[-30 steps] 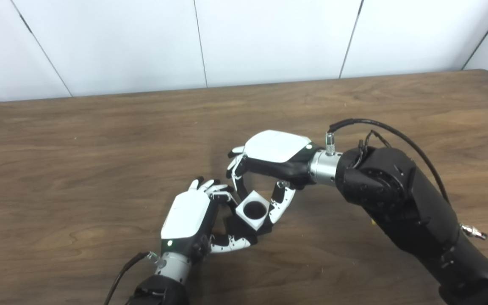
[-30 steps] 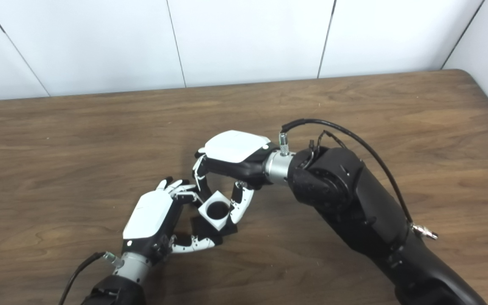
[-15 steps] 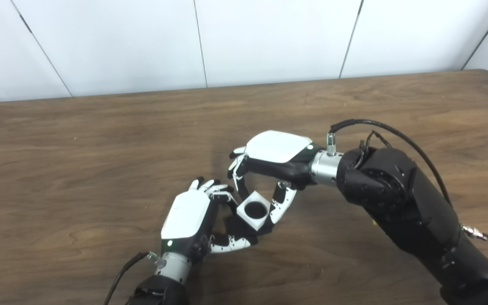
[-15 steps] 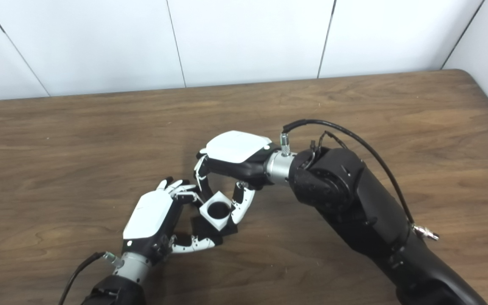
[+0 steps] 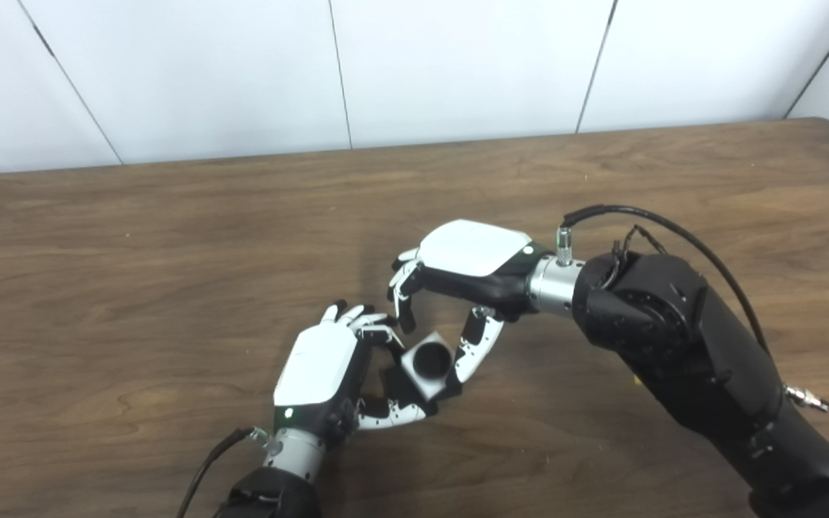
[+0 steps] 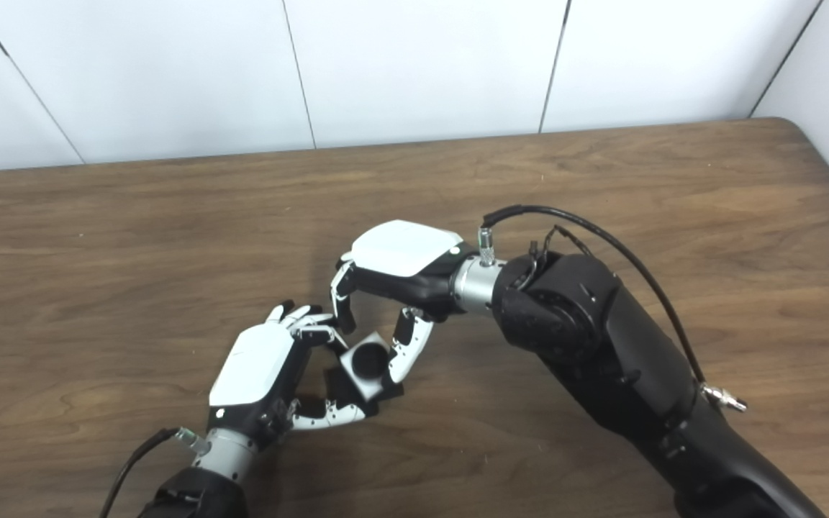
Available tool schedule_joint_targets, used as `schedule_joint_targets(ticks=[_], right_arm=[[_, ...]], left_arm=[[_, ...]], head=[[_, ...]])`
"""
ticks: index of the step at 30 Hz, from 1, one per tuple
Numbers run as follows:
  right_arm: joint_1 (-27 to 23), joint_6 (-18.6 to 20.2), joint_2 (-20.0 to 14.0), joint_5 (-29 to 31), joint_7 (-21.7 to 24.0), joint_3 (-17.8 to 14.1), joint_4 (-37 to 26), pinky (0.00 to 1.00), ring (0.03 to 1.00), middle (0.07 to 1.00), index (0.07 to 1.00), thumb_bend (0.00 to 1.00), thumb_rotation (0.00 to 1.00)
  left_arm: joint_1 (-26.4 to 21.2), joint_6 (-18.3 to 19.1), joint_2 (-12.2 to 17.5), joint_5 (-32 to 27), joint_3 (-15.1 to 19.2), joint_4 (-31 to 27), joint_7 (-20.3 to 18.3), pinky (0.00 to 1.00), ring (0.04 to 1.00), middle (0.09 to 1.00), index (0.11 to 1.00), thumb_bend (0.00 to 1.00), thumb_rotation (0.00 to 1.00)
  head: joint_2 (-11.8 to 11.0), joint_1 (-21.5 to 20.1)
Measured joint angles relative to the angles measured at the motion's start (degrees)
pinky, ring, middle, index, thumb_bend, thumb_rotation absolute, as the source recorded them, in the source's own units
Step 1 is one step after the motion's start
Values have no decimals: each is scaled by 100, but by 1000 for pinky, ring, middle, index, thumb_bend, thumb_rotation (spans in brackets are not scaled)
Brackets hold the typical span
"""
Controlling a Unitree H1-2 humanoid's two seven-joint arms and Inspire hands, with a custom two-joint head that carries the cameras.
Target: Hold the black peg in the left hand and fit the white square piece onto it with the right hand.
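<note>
Two hands met low over the wooden table (image 5: 170, 237). Our left hand (image 5: 317, 374) was clenched around the black peg (image 5: 404, 385), of which only a dark base showed under the white square piece (image 5: 425, 363). That piece sat between the two hands, its round hole filled dark, so we judged it at least partly on the peg. Our right hand (image 5: 458, 288) arched above it, the thumb touching the piece's near side and the curled fingers (image 5: 401, 284) apparently clear of its far side; whether it truly gripped the piece, we could not tell. From here we judged the main risk to be a jam: the piece looked tilted, and pressing on one edge could wedge it or twist the peg in the left hand's grasp. We could read no brand, label or writing anywhere.
</note>
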Motion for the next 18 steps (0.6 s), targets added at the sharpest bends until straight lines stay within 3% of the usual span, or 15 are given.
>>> schedule_joint_targets(ticks=[12,18], right_arm=[[15,17,-12,-16,-1,-79,31,814,920,803,594,1000,250],[54,80,-125,62,27,-285,-79,815,925,811,594,1000,239]], left_arm=[[-3,1,2,2,1,0,-10,1000,905,793,487,518,46],[-13,1,7,0,5,0,-15,1000,904,794,487,518,46]], head=[[9,-9],[18,-35]])
